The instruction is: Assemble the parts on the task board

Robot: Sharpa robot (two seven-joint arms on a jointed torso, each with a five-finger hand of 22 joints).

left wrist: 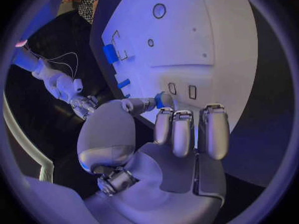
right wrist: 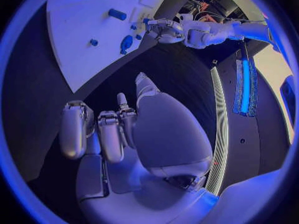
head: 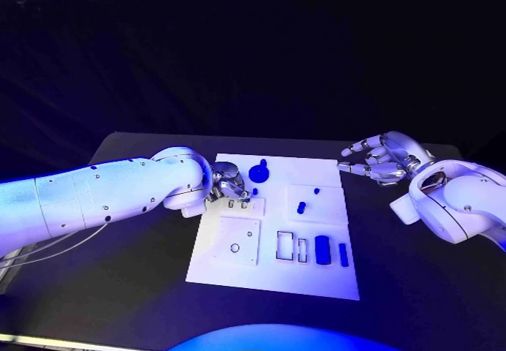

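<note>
My left hand (head: 227,183) sits over the white board's (head: 238,267) upper left part, pinching a small blue piece (left wrist: 159,100) between thumb and finger. Other blue pieces lie on the board — a round one (head: 258,174) just beside that hand. My right hand (head: 382,161) hovers off the board's upper right corner, fingers loosely apart — holding nothing.

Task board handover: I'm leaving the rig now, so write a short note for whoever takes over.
Left hand pinches a small blue part over the task board's left side, near two small slots.
Right hand hangs open past the board's far right corner, holding nothing.
Other blue parts still lie on the board.
Left: seat the held part, then the rest.
</note>
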